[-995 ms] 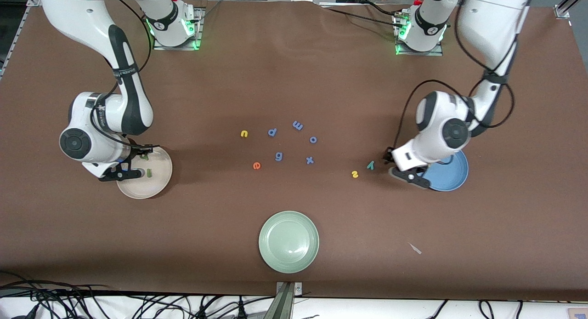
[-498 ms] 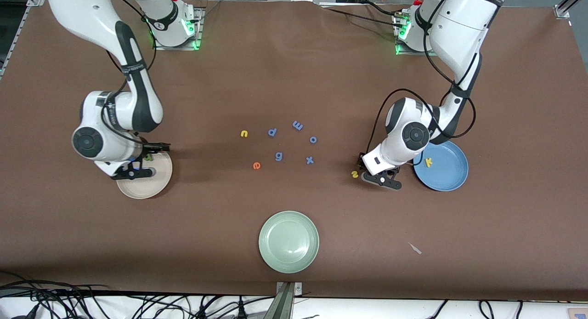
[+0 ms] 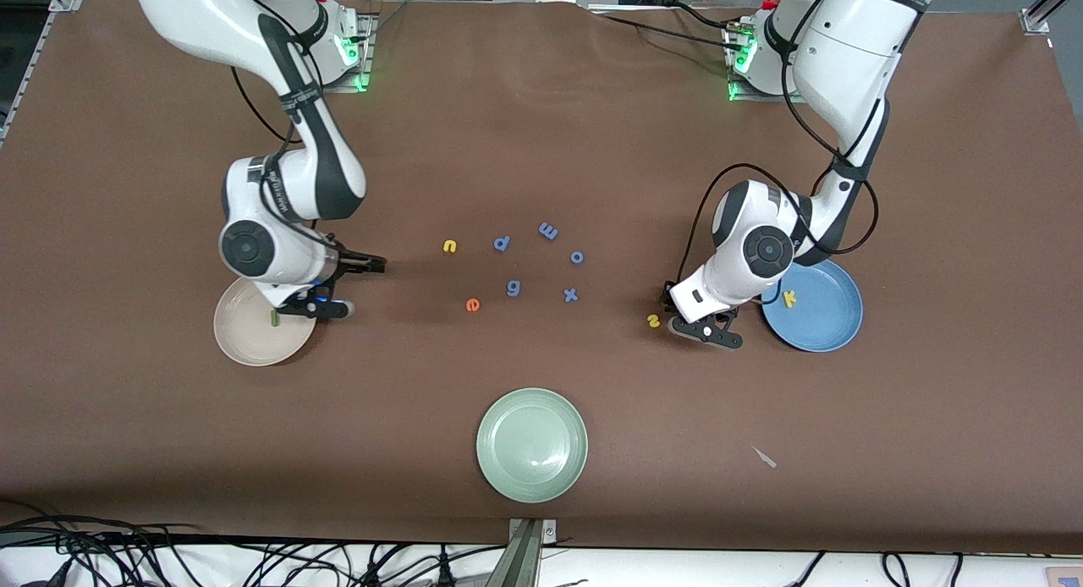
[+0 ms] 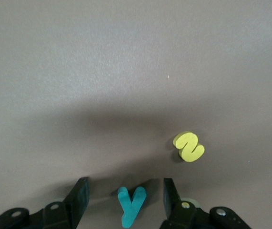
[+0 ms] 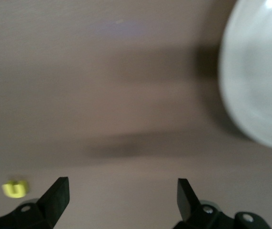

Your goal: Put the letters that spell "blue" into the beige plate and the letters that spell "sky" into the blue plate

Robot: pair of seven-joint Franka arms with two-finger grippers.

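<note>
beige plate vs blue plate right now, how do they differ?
Colour: the round cream-beige plate is pale, the round mid-blue plate darker. Contents: the beige plate shows a small green straight letter; the blue plate holds a yellow foam k. Place: the beige plate sits toward the right arm's end of the table, the blue plate toward the left arm's. Both are shallow, rimmed and look alike in size.

The right hand point(image 3: 351, 284) has left the beige plate point(image 3: 245, 337) with fingers spread; the left hand point(image 4: 125, 202) has moved from the blue plate point(image 3: 825, 320) to straddle the teal y point(image 4: 131, 204).
</note>
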